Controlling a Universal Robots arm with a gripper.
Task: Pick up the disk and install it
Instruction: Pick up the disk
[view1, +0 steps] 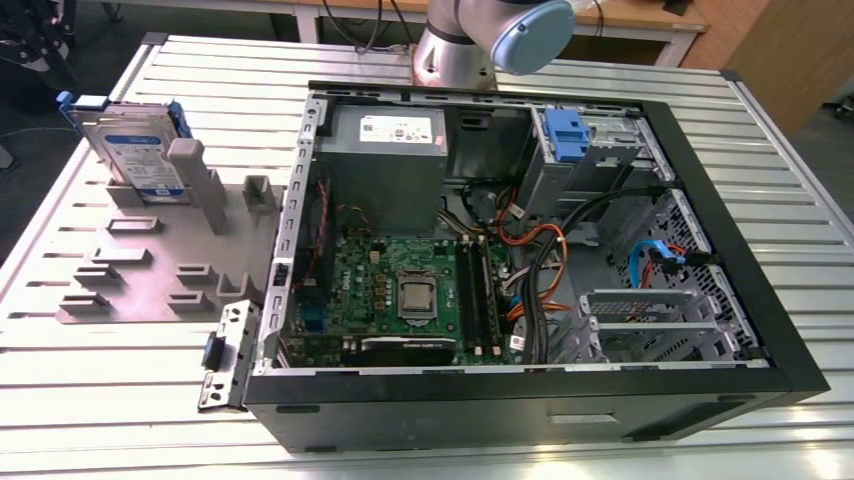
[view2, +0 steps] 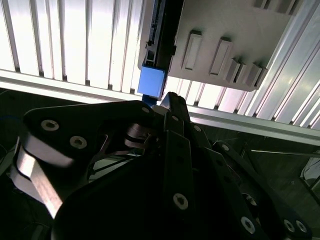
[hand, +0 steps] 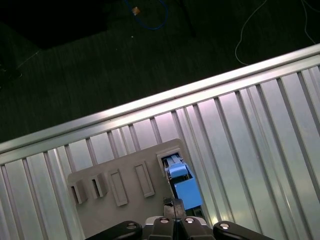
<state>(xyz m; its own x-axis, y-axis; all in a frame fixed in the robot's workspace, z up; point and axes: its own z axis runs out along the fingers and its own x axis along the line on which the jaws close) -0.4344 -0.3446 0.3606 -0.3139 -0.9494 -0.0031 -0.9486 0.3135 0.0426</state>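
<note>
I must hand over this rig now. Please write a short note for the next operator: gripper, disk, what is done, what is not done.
Gripper: shut, holding nothing; in the first wrist view its tips point toward the disk's blue end.
Disk: stands upright in the grey holder, at the exterior view's left of the open computer case.
Done: nothing visible.
Left: disk not yet picked up, not yet installed.

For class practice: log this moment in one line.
gripper: shut, near disk | disk: upright in holder, ungrasped | case: open

Slatted metal table (view1: 120, 400), dark carpeted floor (hand: 75, 75).
</note>
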